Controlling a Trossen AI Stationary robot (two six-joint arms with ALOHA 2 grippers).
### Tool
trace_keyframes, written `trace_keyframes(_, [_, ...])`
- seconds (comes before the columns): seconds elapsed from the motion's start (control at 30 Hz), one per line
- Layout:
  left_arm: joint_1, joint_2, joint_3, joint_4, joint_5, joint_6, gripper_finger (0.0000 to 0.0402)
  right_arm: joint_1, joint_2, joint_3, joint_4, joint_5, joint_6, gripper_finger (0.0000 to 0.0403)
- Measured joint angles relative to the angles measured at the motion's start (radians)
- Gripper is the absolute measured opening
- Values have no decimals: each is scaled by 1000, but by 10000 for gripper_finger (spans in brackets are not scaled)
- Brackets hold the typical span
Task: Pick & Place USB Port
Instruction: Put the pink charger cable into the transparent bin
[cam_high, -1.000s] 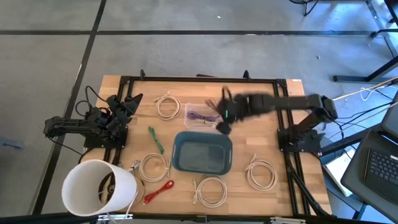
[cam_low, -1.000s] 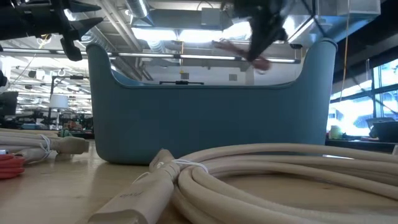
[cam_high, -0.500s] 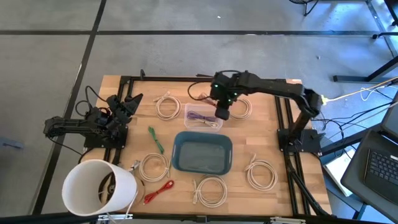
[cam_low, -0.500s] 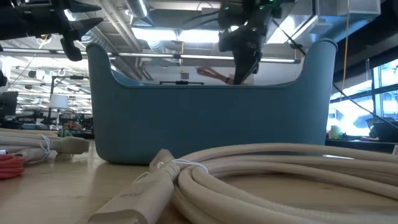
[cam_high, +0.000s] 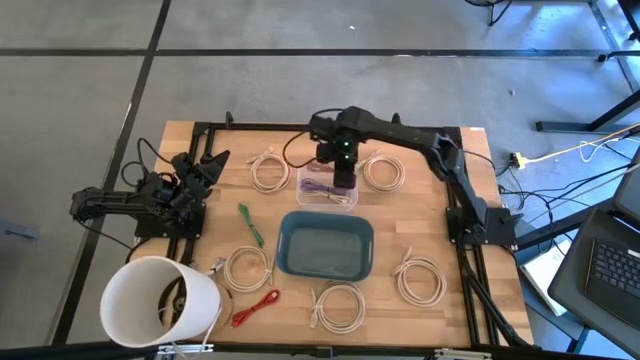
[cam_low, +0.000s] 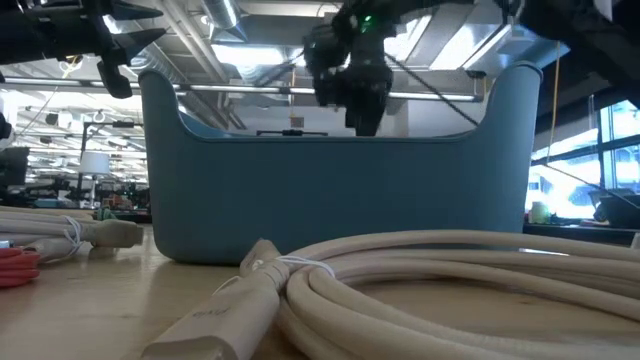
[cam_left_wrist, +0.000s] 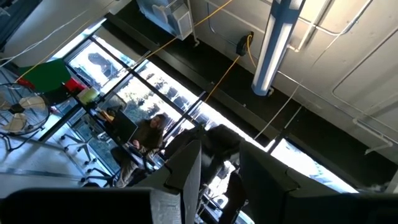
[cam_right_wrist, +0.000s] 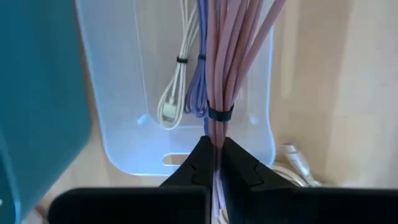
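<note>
Delivery looks nearly done: right gripper (cam_right_wrist: 213, 163), clenched on the bundled pink USB cable (cam_right_wrist: 227, 56), hangs over the clear plastic tray (cam_high: 327, 188) at twelve o'clock of the blue tub (cam_high: 324, 247). Releasing remains. Left gripper (cam_high: 207, 168) idles at nine o'clock, fingers part-spread, empty.

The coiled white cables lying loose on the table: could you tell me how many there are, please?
5: one left of the clear tray, one right of it, one left of the blue bin, one below it, one to its right. The arm may hide others.
</note>
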Motion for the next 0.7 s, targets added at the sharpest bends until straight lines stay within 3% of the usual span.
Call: trace_keyframes(0.7, [0, 0, 0, 0, 0, 0, 104, 35, 198, -13, 64, -125, 1, 10])
